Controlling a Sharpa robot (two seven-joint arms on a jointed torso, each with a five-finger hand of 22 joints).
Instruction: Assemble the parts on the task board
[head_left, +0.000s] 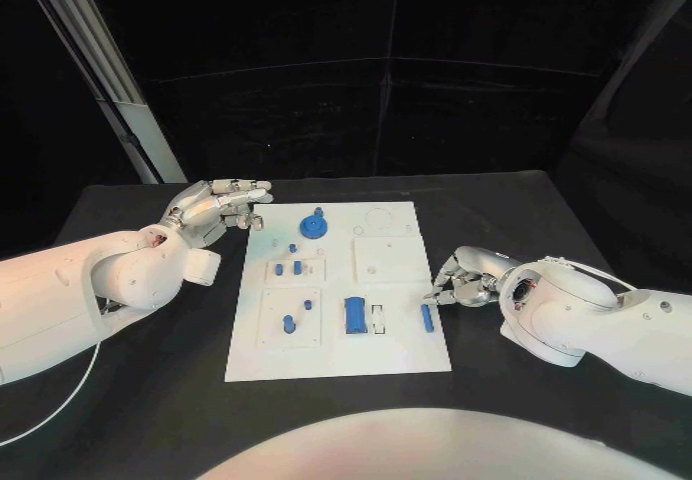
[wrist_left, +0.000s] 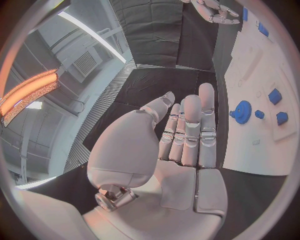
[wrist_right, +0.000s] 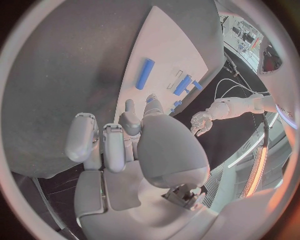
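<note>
Right robot hand (head_left: 459, 283) hovers empty, fingers apart, beside the blue bar (head_left: 426, 317) on the task board (head_left: 340, 355); pinch the bar mid-length. Left robot hand (head_left: 219, 210) waits empty, fingers apart.

Task board (wrist_right: 175, 45) far end in view.

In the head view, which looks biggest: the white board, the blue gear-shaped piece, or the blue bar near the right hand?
1. Task board.
2. Blue gear piece.
3. Blue bar, slightly smaller than the gear piece, by the right hand.
</note>
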